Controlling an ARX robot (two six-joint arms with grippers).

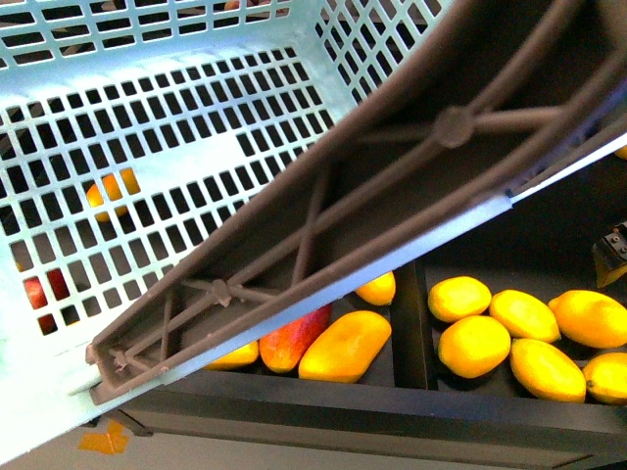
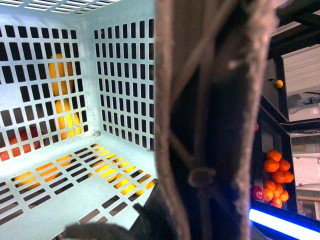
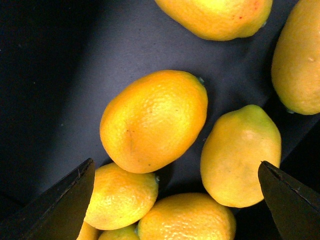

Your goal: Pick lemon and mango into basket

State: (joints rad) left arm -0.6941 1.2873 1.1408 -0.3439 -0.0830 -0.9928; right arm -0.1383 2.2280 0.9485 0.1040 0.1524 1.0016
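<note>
The pale teal basket [image 1: 147,117] hangs tilted close to the front camera, its brown ribbed handle [image 1: 392,186] running diagonally across the view. My left gripper [image 2: 150,225] is shut on the basket's handle [image 2: 215,120], which hides most of the jaws. The basket's slotted floor [image 2: 75,185] is bare. An orange-yellow mango [image 1: 345,346] lies in the left compartment below. Several lemons [image 1: 474,345] fill the right compartment. My right gripper [image 3: 175,205] hovers open just over the lemons [image 3: 154,120], its dark fingertips [image 3: 55,205] spread wide and holding nothing.
A dark red mango [image 1: 292,341] lies beside the orange-yellow one. A dark divider [image 1: 409,323] separates the two shelf compartments. Red apples [image 1: 44,294] show through the basket slots. A pile of small oranges [image 2: 276,172] sits on a farther shelf.
</note>
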